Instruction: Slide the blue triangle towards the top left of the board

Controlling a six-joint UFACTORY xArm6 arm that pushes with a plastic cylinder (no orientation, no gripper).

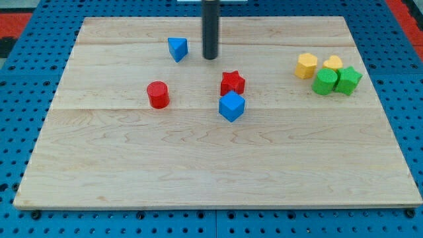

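The blue triangle (pixel 177 48) lies on the wooden board (pixel 211 165) in its upper left part. My tip (pixel 210 57) is at the end of the dark rod that comes down from the view's top. The tip stands just to the right of the blue triangle, a small gap apart from it. A red star (pixel 232 82) lies below and to the right of the tip. A blue cube (pixel 232 106) sits right below the red star.
A red cylinder (pixel 158 94) stands left of the centre. At the right are two yellow blocks (pixel 306 65) (pixel 332 63) and two green blocks (pixel 325 81) (pixel 348 80) in a tight cluster. A blue pegboard (pixel 20 99) surrounds the board.
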